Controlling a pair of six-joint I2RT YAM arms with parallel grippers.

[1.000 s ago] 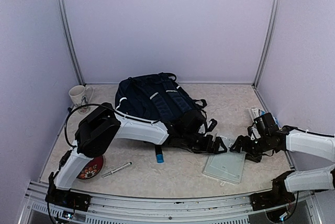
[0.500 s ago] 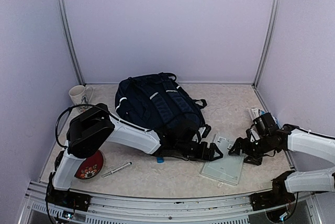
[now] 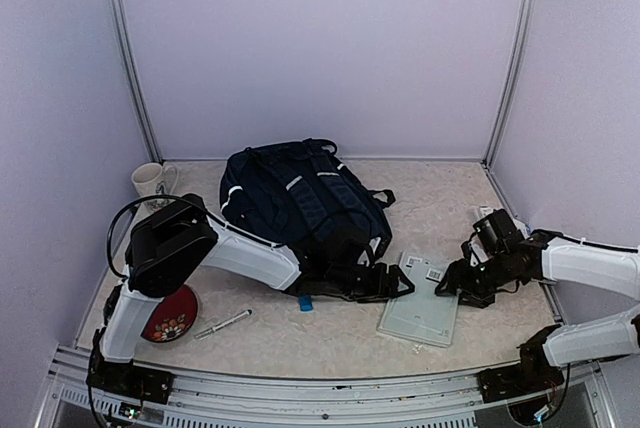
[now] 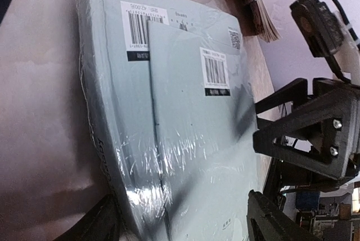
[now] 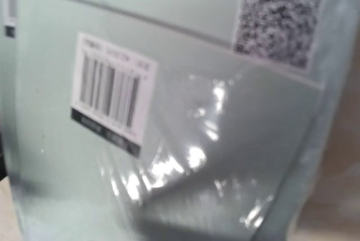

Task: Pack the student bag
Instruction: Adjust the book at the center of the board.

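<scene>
Red dish [image 3: 170, 323] and white pen [image 3: 222, 324] lay nearest, on the left of the table [image 3: 330, 348]. A little farther in, toward the right, lay a grey-green pack [image 3: 420, 316] wrapped in shiny plastic, with barcode stickers on top. Its long side ran from near to far, leaning a bit to the right.

Both arms met at the far end of the pack. The left hand [image 3: 398, 284] reached across from the left. Its fingers [image 4: 98, 224] stood wide, both at the pack's left edge. They were right at that edge, but I could not tell if they were squeezing it. The right hand [image 3: 455, 283] was at the pack's far right corner. Its own camera showed only plastic and stickers, so I could not tell if it was spread or pinching.

Just past the left hand, to the left and farther back, was the bag [image 3: 290, 198]. It lay in the middle of the table, straps up, its long side running from near right to far left. Its opening could not be seen. The left hand was closer to it than the right, and the pack would likely have to go left and away to reach it.

A mug [image 3: 150, 184] stood in the far left corner.
</scene>
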